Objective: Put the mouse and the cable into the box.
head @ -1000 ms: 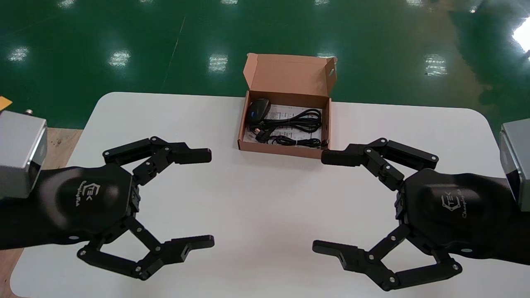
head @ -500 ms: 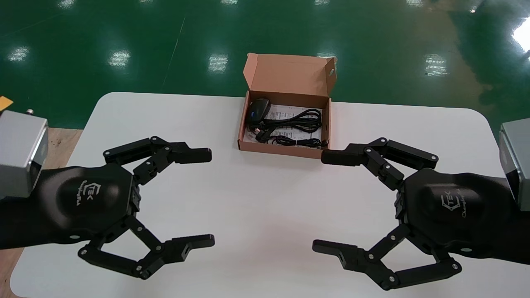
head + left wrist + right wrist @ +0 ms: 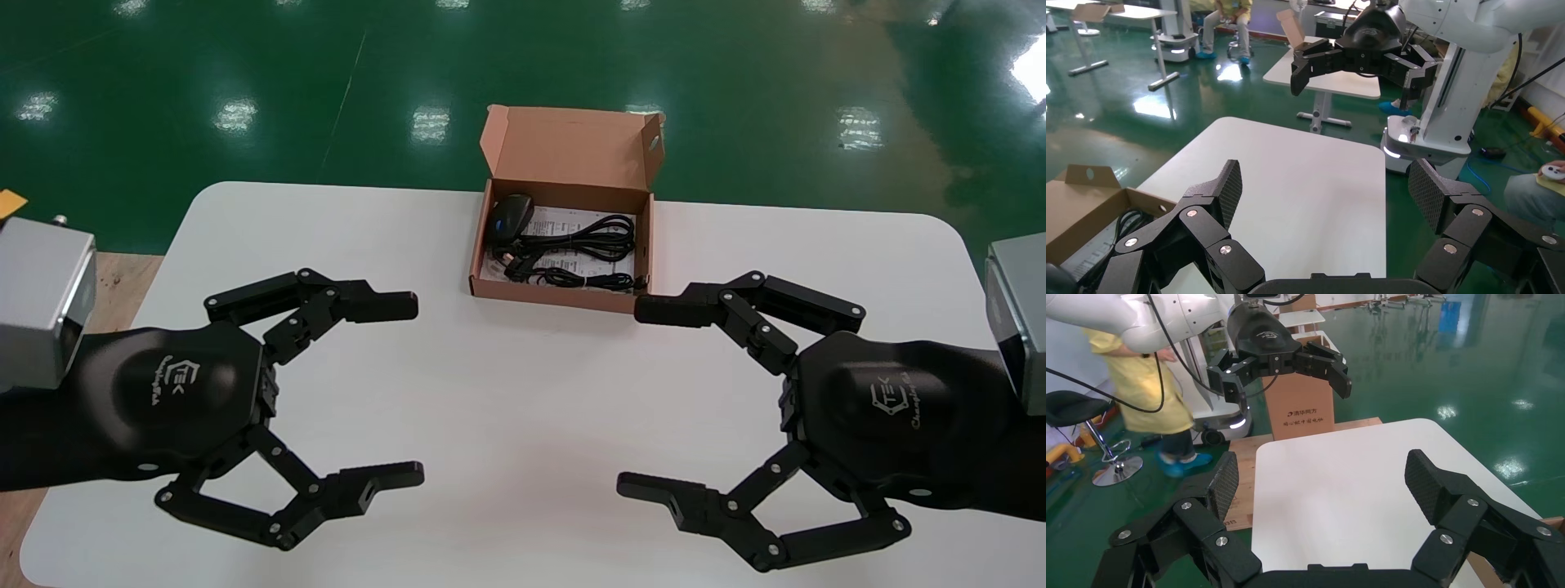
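Hovering over the left part of the white table [image 3: 523,384], the left gripper [image 3: 413,390] had its fingers spread wide and held nothing. Beyond the two grippers and between them, at the table's far edge, sat the open cardboard box [image 3: 564,296], its lid standing up behind. The black mouse [image 3: 508,218] lay in the box's far-left corner, its long axis running roughly near to far. The black cable [image 3: 588,237], loosely coiled, stretched left to right over a printed sheet [image 3: 564,216] on the box floor. The right gripper [image 3: 633,398] hovered on the right, likewise spread and empty, its far fingertip close to the box's near-right corner. Only the left wrist view caught a box corner with cable loops; the right wrist view showed tabletop and the left gripper opposite.
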